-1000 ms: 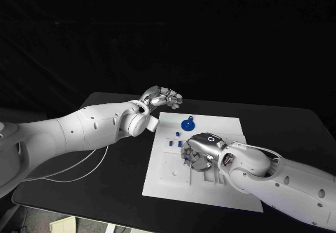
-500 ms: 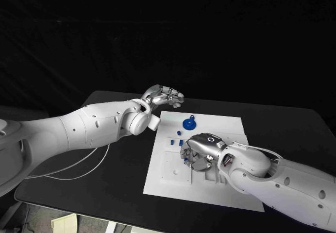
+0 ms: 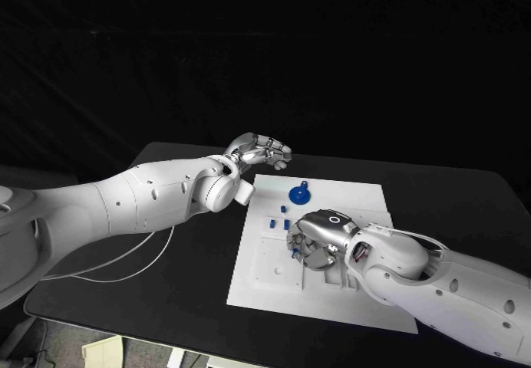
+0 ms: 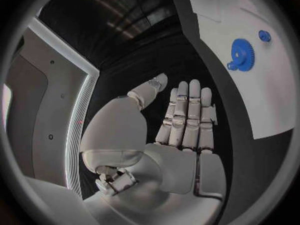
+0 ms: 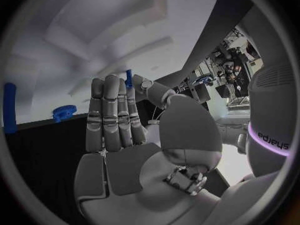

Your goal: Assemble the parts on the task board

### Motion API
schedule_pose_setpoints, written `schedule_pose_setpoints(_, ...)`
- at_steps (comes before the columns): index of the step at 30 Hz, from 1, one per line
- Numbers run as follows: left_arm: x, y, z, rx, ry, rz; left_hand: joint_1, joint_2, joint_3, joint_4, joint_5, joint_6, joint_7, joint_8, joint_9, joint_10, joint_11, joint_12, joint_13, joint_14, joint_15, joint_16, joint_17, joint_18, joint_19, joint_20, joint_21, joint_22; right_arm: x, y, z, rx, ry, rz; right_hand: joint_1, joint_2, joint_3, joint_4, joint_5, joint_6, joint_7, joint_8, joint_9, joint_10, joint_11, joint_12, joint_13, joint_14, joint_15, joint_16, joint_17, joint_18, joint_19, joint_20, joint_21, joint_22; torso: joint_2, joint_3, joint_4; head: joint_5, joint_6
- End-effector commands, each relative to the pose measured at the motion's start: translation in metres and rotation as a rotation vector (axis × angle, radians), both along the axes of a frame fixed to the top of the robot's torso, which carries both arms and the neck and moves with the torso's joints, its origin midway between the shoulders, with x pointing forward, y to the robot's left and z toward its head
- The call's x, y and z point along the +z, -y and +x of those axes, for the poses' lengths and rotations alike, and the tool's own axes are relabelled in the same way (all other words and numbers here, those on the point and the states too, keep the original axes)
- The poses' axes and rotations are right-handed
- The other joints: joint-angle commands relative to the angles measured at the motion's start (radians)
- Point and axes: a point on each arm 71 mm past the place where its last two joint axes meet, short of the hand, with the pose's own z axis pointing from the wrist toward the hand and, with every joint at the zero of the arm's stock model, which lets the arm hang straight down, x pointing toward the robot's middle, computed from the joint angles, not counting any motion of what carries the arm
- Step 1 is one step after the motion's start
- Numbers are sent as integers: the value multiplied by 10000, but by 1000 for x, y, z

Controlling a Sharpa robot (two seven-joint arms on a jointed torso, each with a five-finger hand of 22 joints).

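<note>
The white task board [image 3: 356, 201] lies mid-table. My right hand [image 3: 315, 242] hovers low over its middle, and a small blue peg [image 5: 128, 78] shows pinched between its thumb tip and fingers; blue also peeks out by those fingers [image 3: 293, 244]. A blue gear [image 3: 298, 197] sits near the board's far end, with a small blue knob [image 3: 283, 208] beside it and two short blue pegs [image 3: 278, 225] just left of my right hand. My left hand [image 3: 261, 152] floats beyond the board's far left corner, fingers partly curled, holding nothing. From that wrist the gear [image 4: 242, 54] and board [image 4: 231, 15] lie off to one side.
A thin white cable [image 3: 122, 270] loops over the black table [image 3: 188, 276] on the left, under my left arm. The board has moulded recesses [image 3: 277, 268] at its near end. From the right wrist, another blue peg [image 5: 9, 107] and the gear [image 5: 64, 112] show past the fingers.
My left hand has stayed still, beyond the board's far corner. My right hand stays where it was over the board.
</note>
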Motion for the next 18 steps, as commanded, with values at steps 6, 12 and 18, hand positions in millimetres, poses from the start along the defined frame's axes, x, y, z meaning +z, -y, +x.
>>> schedule_pose_setpoints(6, 1, 3, 0, -151, 0, -109, -50, 24, -49, -26, 54, -85, -13, 20, -13, -37, 19, -25, -11, 32, 9, -76, 23, 119, -33, 33, -39, 17, -12, -4, -5, 218, -104, -612, 25, 36, 14, -66, 21, 60, -4, 32, 19, 60, 27, 21, -11, 4, -61, 44, 12, 159, 64, 1, 63, 20, 6, -3, 6, 9, -36)
schedule_pose_setpoints(12, 1, 2, 0, -141, -2, -104, -45, 24, -48, -27, 54, -87, -12, 21, -14, -38, 19, -24, -13, 33, 9, -83, 31, 119, -34, 33, -42, 20, -14, -6, -7, 309, -172, -697, 20, 35, 11, -65, 16, 59, -4, 30, 21, 57, 28, 15, -7, 2, -60, 45, 13, 159, 62, 2, 63, 22, 2, -5, 7, 9, -40)
schedule_pose_setpoints(18, 1, 2, 0, -130, -15, -97, -44, 23, -48, -27, 53, -89, -11, 20, -14, -39, 20, -24, -14, 33, 10, -89, 37, 119, -34, 34, -44, 22, -15, -2, -5, 256, -402, -509, -240, -7, -229, -77, 1023, 31, 5, -1, 66, 28, 51, -92, 75, -44, -39, 37, 10, 159, 1, 23, 55, 79, -1, -7, 1, 9, -42)
